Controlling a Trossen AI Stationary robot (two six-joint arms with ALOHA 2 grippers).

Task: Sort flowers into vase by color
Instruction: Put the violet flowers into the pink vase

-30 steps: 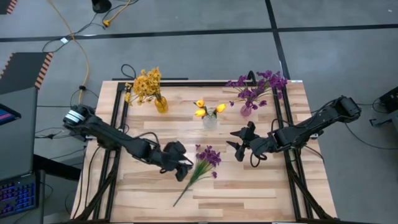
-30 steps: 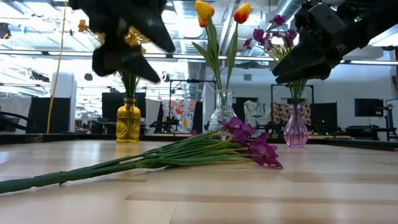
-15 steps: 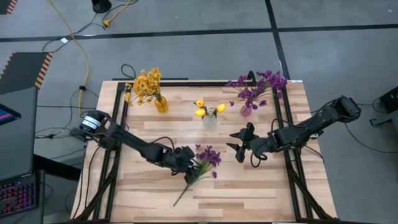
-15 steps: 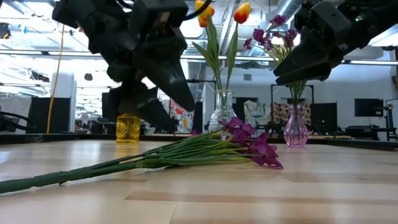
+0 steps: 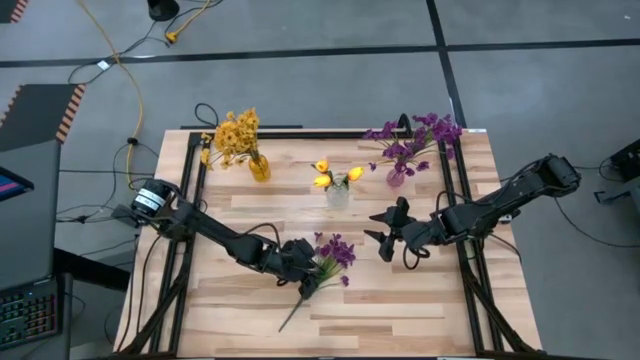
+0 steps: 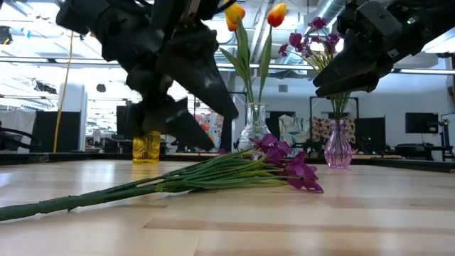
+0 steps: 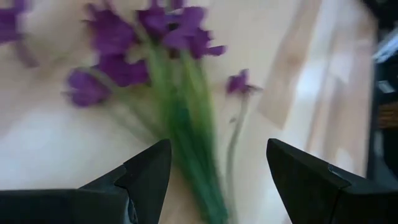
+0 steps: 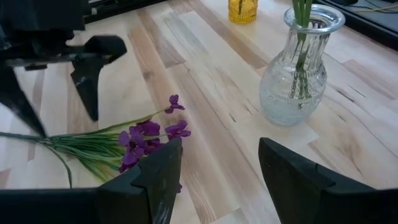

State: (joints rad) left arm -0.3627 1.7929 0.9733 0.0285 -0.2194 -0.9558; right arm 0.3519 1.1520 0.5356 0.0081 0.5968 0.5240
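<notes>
A bunch of purple flowers [image 5: 330, 258] lies flat on the wooden table, blooms toward the far side and the green stem end [image 5: 284, 326] toward the near edge. My left gripper [image 5: 308, 274] hovers open over the stems just below the blooms; in the left wrist view the stems [image 7: 186, 143] run between its fingers. In the low view the left gripper [image 6: 223, 131] is slightly above the bunch [image 6: 234, 171]. My right gripper [image 5: 376, 228] waits open above the table, right of the bunch. It sees the bunch [image 8: 124, 146] ahead.
Three vases stand along the far side: an amber one with yellow clusters [image 5: 259, 166], a clear one with orange-yellow tulips [image 5: 338, 192], and a pink one with purple blooms [image 5: 397, 176]. Black frame rails [image 5: 190, 200] run along the table's left and right sides.
My left gripper has moved toward the table's right and down, from beside the purple bunch to over its stems, and has stayed open. The bunch has not moved, and my right arm has kept still.
</notes>
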